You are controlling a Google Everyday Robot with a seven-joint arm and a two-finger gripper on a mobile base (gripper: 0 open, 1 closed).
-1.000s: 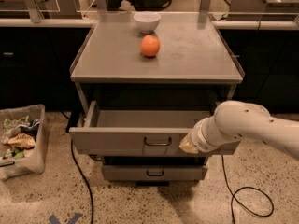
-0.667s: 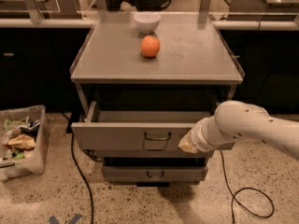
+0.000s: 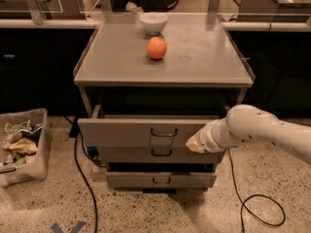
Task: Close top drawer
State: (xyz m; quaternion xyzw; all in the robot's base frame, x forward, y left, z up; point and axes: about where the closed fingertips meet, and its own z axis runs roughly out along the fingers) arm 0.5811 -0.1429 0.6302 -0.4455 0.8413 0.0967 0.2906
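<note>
The top drawer [image 3: 121,131] is a wide grey metal drawer with a small dark U-shaped pull [image 3: 163,132]. It stands partly open, sticking out a short way from the grey cabinet [image 3: 163,57]. My gripper [image 3: 194,142] is at the end of the white arm, pressed against the right part of the drawer's front panel. Its yellowish tip touches the panel to the right of the pull.
An orange [image 3: 156,48] and a white bowl [image 3: 153,23] sit on the cabinet top. Two narrower drawer fronts [image 3: 160,179] lie below the top drawer. A clear bin of rubbish [image 3: 19,144] stands on the floor at left. Black cables [image 3: 257,205] run on the floor.
The top drawer has slid back into the cabinet a good way. My gripper has moved forward with it against the front panel.
</note>
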